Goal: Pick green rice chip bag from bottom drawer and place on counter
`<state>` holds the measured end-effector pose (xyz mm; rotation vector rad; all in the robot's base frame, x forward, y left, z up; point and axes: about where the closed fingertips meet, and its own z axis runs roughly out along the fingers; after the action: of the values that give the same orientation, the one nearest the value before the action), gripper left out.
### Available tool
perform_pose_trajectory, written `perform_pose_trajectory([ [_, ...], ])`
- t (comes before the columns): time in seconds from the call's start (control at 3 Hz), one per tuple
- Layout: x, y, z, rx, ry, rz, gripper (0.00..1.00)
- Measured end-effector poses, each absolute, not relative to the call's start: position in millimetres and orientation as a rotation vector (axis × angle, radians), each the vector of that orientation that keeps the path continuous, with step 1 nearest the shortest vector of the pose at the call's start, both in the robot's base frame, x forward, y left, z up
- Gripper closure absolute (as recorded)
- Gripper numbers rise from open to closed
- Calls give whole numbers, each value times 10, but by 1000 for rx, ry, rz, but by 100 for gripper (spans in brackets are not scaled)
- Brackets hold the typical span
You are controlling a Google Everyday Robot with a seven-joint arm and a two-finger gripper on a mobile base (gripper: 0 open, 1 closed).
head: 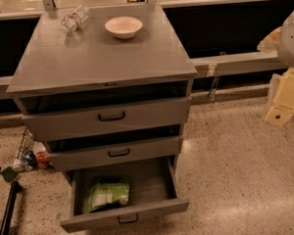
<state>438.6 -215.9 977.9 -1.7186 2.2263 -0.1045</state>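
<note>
The green rice chip bag (pixel 108 194) lies flat inside the open bottom drawer (pixel 125 218), towards its left front, white label facing up. The two shallower drawers above are pulled out a little. The counter (pixel 103 58) is the grey top of the cabinet. My gripper (pixel 282 106) is at the far right edge of the camera view, yellowish below a white arm section (pixel 291 33). It hangs above the floor, well to the right of the cabinet and far from the bag, and holds nothing that I can see.
A white bowl (pixel 123 27) and a clear plastic bottle (pixel 74 18) lying on its side are at the back of the counter. A wire basket (pixel 27 148) with small items stands on the floor left of the cabinet. A dark ledge runs behind.
</note>
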Motion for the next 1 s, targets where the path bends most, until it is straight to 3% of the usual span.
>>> perform_pose_trajectory([
  [0.67,4458,-2075,9474,-1738,2203,-73,0],
  [1.0,4581,-1859,8661,-1799,2118,75,0],
])
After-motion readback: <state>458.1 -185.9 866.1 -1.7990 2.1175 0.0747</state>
